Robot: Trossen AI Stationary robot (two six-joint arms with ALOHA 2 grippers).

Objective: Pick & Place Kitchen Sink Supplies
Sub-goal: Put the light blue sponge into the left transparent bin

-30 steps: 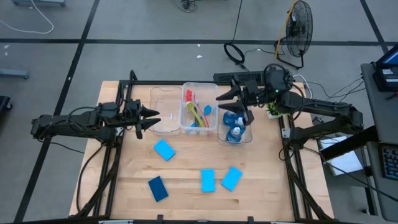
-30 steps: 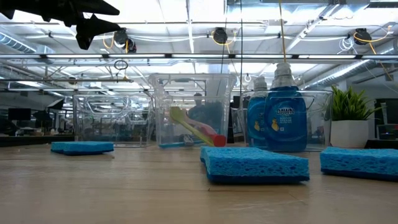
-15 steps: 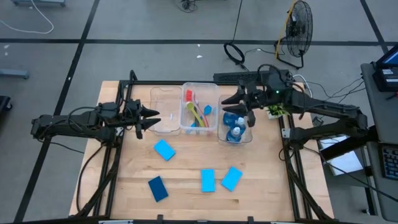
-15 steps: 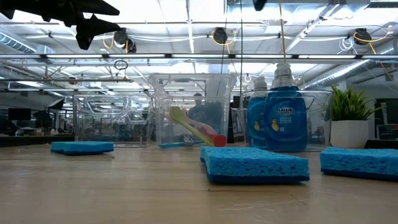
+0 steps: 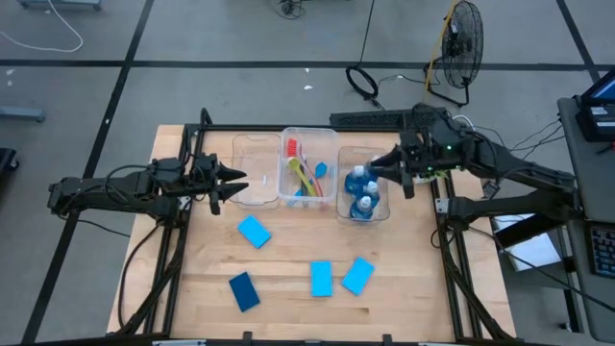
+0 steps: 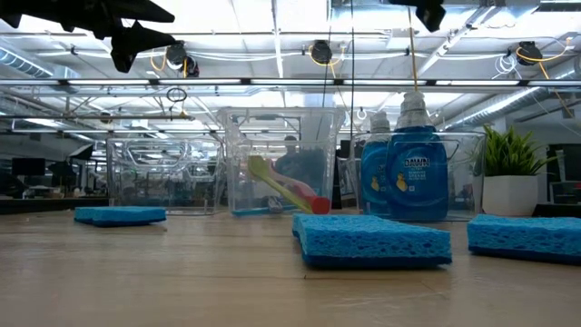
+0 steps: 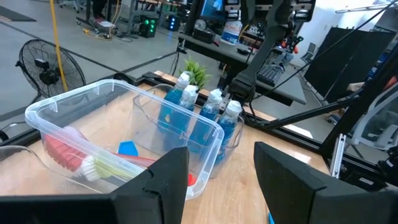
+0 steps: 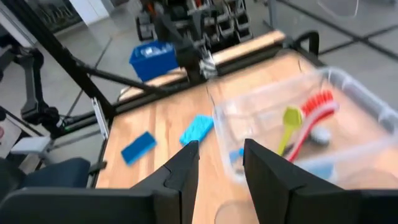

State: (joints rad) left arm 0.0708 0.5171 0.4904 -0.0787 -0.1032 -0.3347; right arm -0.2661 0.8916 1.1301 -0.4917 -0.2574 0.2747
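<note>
Several blue bottles (image 5: 361, 195) with pale caps stand in the right clear bin (image 5: 382, 213). Brushes (image 5: 306, 173) in red, yellow-green and blue lie in the middle bin (image 5: 309, 135). Several flat blue sponges lie on the wooden table: one (image 5: 254, 231) mid-left, a darker one (image 5: 243, 291) near the front, two more (image 5: 321, 279) (image 5: 357, 275) at the centre front. My left gripper (image 5: 238, 185) (image 7: 221, 155) hovers open over the left bin (image 5: 255, 144). My right gripper (image 5: 384, 170) (image 8: 221, 149) hangs open and empty above the right bin's right side.
A small green potted plant (image 5: 423, 173) (image 6: 508, 177) stands at the table's right edge beside the bottle bin. Beyond the far edge are a floor fan (image 5: 459, 43) and cables. The table's near half holds only the sponges (image 6: 372, 241).
My right gripper has drawn back from over the gap between the middle and right bins toward the table's right edge, tipping up toward level and rolling. Its fingertip has come into the top of the low view. The bottles, brushes and sponges have stayed put.
</note>
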